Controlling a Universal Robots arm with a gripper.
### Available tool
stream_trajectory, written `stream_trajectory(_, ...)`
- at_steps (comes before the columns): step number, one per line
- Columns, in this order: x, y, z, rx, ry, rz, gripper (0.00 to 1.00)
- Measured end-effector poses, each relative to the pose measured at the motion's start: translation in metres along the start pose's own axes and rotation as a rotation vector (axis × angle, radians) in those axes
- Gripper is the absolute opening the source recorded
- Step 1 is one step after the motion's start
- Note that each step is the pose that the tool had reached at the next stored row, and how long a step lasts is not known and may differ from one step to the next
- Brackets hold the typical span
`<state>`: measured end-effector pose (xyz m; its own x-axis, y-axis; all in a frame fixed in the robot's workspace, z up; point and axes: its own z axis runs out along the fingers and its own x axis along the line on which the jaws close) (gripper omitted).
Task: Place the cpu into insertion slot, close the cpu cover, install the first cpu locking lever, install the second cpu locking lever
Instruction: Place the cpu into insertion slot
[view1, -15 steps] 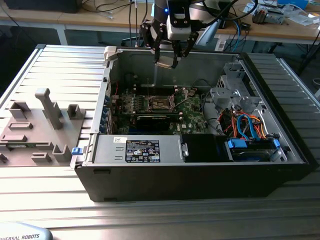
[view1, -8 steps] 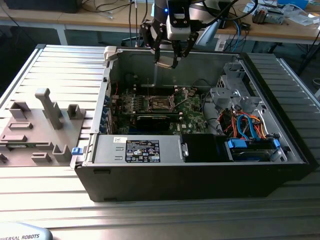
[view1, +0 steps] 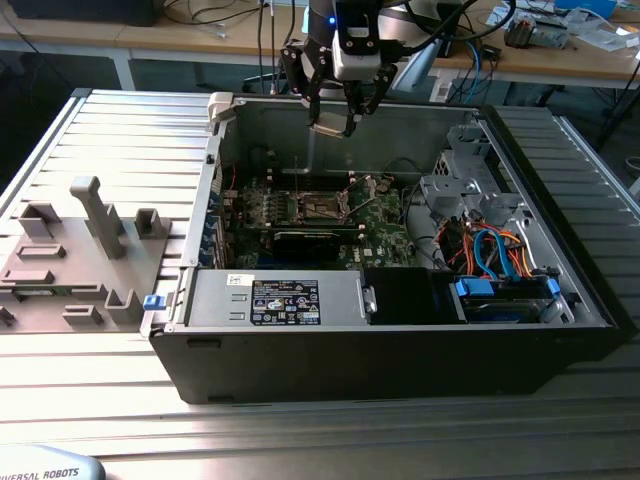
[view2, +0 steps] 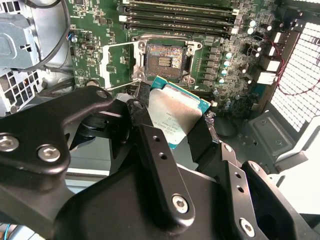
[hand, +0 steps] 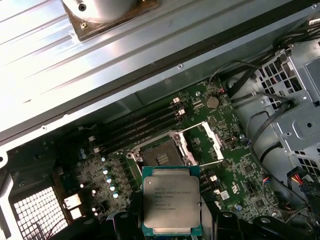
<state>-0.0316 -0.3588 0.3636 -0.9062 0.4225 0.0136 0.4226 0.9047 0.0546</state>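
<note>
Right now my pincer (view1: 335, 122) is clamped on the cpu (hand: 171, 200), a finger on each of two opposite edges, with the chip's metal top facing the first wrist camera. It hangs well above the slot (hand: 161, 157), which lies bare, with the cover (hand: 211, 142) tipped open beside it. My arm points straight down, near the far wall of the case (view1: 300, 360).

Even indoor light — glare on the metal table top, case (view1: 330, 375) interior dimmer
</note>
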Motion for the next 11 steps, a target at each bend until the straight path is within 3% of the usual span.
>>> stream_trajectory(11, 0.0, 0.0, 0.0, 0.0007, -0.0011, 0.013, 0.54)
